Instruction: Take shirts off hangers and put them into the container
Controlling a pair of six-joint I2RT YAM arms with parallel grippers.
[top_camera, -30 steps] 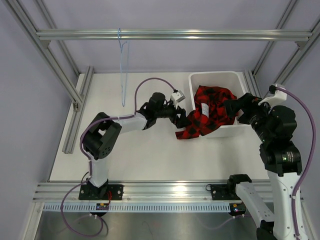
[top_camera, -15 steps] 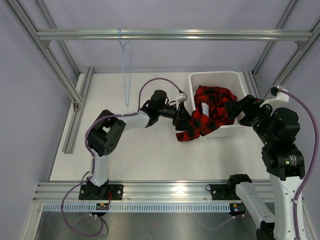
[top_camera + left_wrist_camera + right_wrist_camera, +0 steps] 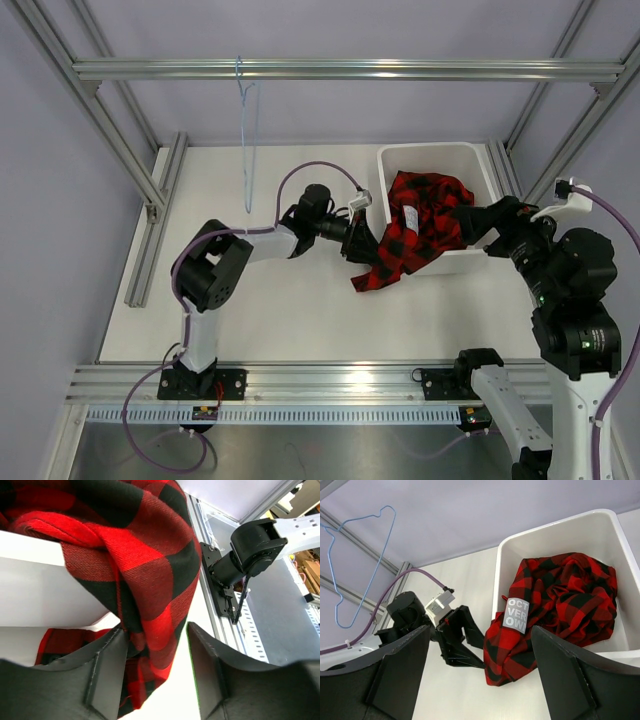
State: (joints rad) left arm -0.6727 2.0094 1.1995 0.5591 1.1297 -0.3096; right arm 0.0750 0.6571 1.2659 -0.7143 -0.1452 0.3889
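Wire hanger (image 3: 248, 150), thin and light blue, hangs from the frame bar (image 3: 350, 69) well left of the left gripper (image 3: 156, 670). That gripper's black fingers stand partly apart around a floppy fold of the red-and-black plaid shirt (image 3: 415, 225); whether they pinch it I cannot tell. The shirt lies crumpled in the white plastic tub (image 3: 430, 149), one end drooping over its rim onto the worktop (image 3: 300, 300). The right gripper (image 3: 468, 222) gapes wide, holding nothing, just right of the heap.
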